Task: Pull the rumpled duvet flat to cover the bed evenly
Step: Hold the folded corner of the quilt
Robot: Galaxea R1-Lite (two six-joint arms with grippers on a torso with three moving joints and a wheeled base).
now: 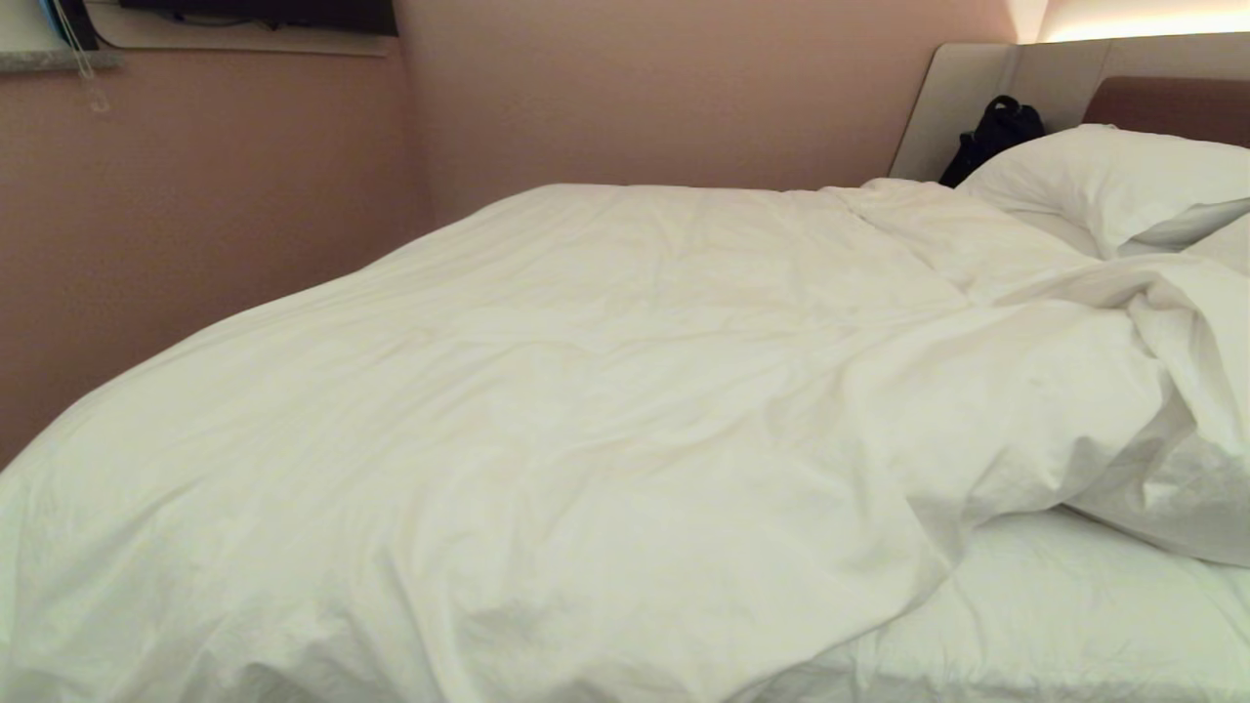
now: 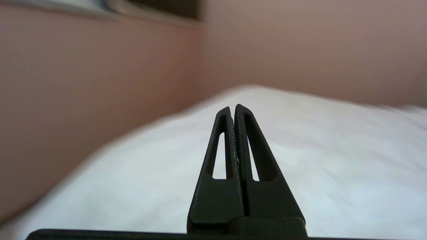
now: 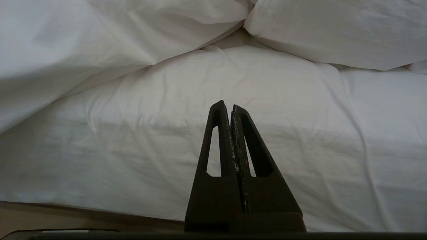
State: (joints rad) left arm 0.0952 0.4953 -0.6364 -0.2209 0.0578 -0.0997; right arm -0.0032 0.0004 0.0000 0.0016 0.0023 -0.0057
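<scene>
1. At the bed's near side, the left claw (image 2: 234,110) is pressed together, empty.
2. Right claw (image 3: 229,106): together, facing the sheet (image 3: 233,100).
3. The duvet (image 1: 547,410) lies bunched toward the pillow (image 1: 1104,176); soft, light; pinch its turned-back edge.

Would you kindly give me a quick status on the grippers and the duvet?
Left gripper and right gripper: jaws shut, empty. Duvet bunched near the pillow, sheet bare there. Black bag by the headboard.
</scene>
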